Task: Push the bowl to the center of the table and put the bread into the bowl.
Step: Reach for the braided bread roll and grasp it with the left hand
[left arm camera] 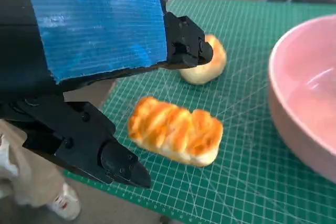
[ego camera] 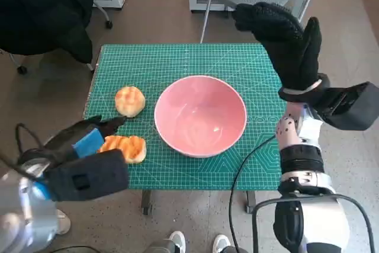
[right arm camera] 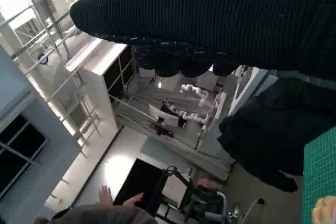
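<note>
The left hand (left arm camera: 89, 77) is hovering with its fingers (left arm camera: 118, 163) spread apart and gripping nothing, the braided bread (left arm camera: 176, 136) lying on the green mat (ego camera: 177, 57) just beside them. The pink bowl (ego camera: 200, 115) is sitting near the mat's middle, while the right hand (ego camera: 284, 39) is raised beyond the table's far edge, fingers loosely extended and holding nothing.

There are no words, numbers or signs to read. The green mat (ego camera: 177, 63) has a white grid and diagonal lines.

Two breads (ego camera: 129, 100) (ego camera: 125, 148) lie left of the bowl (ego camera: 200, 115) on the table (ego camera: 177, 57).
</note>
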Robot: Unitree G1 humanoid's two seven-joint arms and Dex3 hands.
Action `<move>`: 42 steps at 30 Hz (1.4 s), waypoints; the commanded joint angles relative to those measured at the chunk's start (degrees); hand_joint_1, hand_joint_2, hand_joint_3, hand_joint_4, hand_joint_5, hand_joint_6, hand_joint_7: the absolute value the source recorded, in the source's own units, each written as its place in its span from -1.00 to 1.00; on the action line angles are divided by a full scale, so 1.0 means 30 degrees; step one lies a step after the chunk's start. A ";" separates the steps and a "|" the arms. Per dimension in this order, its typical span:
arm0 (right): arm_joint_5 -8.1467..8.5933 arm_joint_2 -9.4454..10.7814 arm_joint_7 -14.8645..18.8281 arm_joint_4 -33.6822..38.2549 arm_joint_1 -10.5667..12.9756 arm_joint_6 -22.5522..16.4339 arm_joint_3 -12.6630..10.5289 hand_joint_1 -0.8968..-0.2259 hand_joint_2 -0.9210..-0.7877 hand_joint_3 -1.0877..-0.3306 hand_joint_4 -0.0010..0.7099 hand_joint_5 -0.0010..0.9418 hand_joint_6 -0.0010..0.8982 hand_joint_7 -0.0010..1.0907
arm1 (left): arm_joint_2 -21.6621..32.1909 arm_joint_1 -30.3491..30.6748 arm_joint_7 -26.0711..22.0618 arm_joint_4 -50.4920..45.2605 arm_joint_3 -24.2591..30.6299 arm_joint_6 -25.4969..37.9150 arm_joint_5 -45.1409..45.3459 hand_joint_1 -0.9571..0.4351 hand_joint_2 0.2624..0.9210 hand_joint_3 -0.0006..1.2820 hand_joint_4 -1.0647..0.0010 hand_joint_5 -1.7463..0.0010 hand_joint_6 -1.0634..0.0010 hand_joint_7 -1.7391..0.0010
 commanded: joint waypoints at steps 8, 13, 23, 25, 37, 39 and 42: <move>0.0071 -0.0136 0.0041 0.0144 0.0473 0.0195 0.0109 -0.51 -1.00 -0.33 -0.24 -1.00 -0.26 -0.99 | -0.1835 -0.1362 0.0555 0.3825 -0.1863 -0.0614 0.1994 0.29 0.40 -0.97 0.70 1.00 0.42 0.99; 0.0155 -0.0117 0.0223 0.0127 0.0483 0.0321 0.0122 -0.51 -1.00 -0.33 -0.24 -1.00 -0.26 -0.99 | -0.2770 -0.2191 0.0511 0.5259 -0.2652 -0.0482 0.3002 0.28 0.41 -0.97 0.71 1.00 0.42 0.99; 0.0222 -0.0110 0.0523 0.0060 0.0533 0.0590 0.0161 -0.47 -1.00 -0.33 -0.24 -1.00 -0.26 -0.99 | -0.4047 -0.2875 0.0888 0.7331 -0.3684 -0.1563 0.5089 0.18 0.41 -0.98 0.73 1.00 0.40 0.99; 0.0229 -0.0139 0.0602 0.0034 0.0537 0.0634 0.0167 -0.46 -1.00 -0.34 -0.24 -1.00 -0.26 -0.99 | -0.4183 -0.2907 0.0976 0.7778 -0.3798 -0.1998 0.5458 0.16 0.41 -0.98 0.73 1.00 0.40 0.99; 0.0301 -0.0333 0.0963 -0.0088 0.0631 0.0803 0.0152 -0.47 -1.00 -0.35 -0.22 -0.99 -0.26 -0.99 | -0.5352 -0.3239 0.0664 1.0475 -0.3819 -0.3471 0.6644 0.09 0.42 -0.99 0.74 1.00 0.37 0.99; 0.0324 -0.0351 0.1011 -0.0082 0.0633 0.0810 0.0140 -0.46 -1.00 -0.36 -0.22 -0.99 -0.26 -0.99 | -0.5522 -0.3318 0.0533 1.0786 -0.3832 -0.3535 0.6832 0.09 0.42 -0.99 0.74 1.00 0.37 0.99; 0.0362 -0.0379 0.1081 -0.0070 0.0629 0.0831 0.0113 -0.46 -1.00 -0.36 -0.22 -0.99 -0.26 -0.99 | -0.5740 -0.3380 0.0322 1.1046 -0.3815 -0.3584 0.7124 0.10 0.43 -0.99 0.74 1.00 0.36 0.99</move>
